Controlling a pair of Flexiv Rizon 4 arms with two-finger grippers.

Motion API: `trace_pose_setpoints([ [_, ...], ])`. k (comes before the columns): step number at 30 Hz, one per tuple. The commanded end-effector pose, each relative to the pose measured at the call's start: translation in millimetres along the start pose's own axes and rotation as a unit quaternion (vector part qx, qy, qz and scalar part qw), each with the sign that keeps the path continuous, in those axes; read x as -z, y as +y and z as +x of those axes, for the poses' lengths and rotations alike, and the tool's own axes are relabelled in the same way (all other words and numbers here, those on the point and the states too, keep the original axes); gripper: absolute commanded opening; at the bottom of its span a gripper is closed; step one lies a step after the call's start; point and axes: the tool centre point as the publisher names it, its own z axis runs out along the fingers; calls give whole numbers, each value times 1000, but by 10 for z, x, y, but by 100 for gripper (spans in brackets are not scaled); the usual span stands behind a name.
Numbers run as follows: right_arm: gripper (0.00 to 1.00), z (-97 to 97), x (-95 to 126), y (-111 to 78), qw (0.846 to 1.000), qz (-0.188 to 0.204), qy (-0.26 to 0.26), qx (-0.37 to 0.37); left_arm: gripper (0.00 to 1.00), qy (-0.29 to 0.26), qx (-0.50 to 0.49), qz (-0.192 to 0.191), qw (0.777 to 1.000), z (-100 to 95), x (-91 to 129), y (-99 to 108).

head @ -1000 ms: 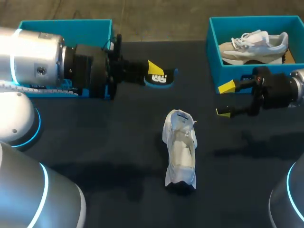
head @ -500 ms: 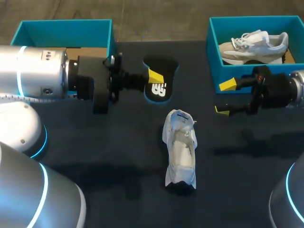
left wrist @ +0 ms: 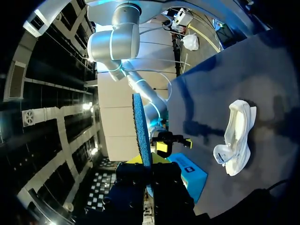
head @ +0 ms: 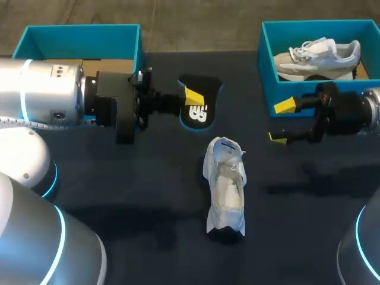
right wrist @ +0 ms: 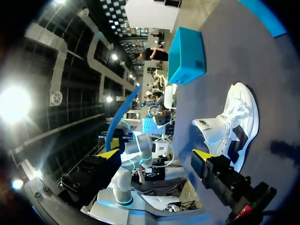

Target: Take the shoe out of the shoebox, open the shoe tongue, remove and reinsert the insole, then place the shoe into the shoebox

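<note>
Fingers of left gripper [head: 191,98] [left wrist: 146,161]: I hold them narrow, pinched from two sides on the insole [head: 200,110] [left wrist: 140,126]. It lies flat between my tips, and its blue-rimmed length runs crosswise to them.
Fingers of right gripper [head: 281,122] [right wrist: 154,154]: I hold them wide apart, with nothing between them.
Shoe [head: 225,184] [left wrist: 236,138] [right wrist: 234,119]: white, lying on the dark table [head: 148,196], well apart from both pairs of fingers. It is off to the side of my left tips and ahead of my right ones, with its open top facing up.
Right shoebox [head: 267,71]: teal, just beside my right fingers, with a second shoe [head: 317,58] lying inside it.
Left shoebox [head: 83,37] [right wrist: 187,56]: teal, behind my left gripper and far ahead of my right fingers, past the shoe.
</note>
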Motion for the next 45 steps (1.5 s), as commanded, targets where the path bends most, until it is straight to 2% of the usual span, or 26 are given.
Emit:
trace_pose_setpoints([
  [1,100,-2,-13,3,1000,0,-1,0,0,-2,-9,-2,1000,15,-5,-4],
  [5,100,-2,-13,3,1000,0,-1,0,0,-23,-44,-3,999,127,18,-12],
  [7,100,-2,-13,3,1000,0,-1,0,0,-14,-68,-6,998,209,1,2],
  [12,100,-2,-13,3,1000,0,-1,0,0,-27,-109,-12,994,403,-62,90],
  [14,100,-2,-13,3,1000,0,-1,0,0,-8,-131,-14,991,469,-121,101],
  [17,100,-2,-13,3,1000,0,-1,0,0,-18,-152,-24,988,529,-142,114],
  [18,100,-2,-13,3,1000,0,-1,0,0,-23,-159,-38,986,567,-147,135],
  [20,100,-2,-13,3,1000,0,-1,0,0,-49,-160,-50,985,615,-129,171],
  [24,100,-2,-13,3,1000,0,-1,0,0,-34,-180,-58,981,759,-200,217],
  [32,100,-2,-13,3,1000,0,-1,0,0,-20,-215,-34,976,850,-374,203],
  [36,100,18,-71,32,1000,0,0,-1,0,4,-224,-45,974,904,-427,238],
  [45,100,94,-219,153,1000,-11,4,4,0,5,-221,-44,974,923,-434,261],
])
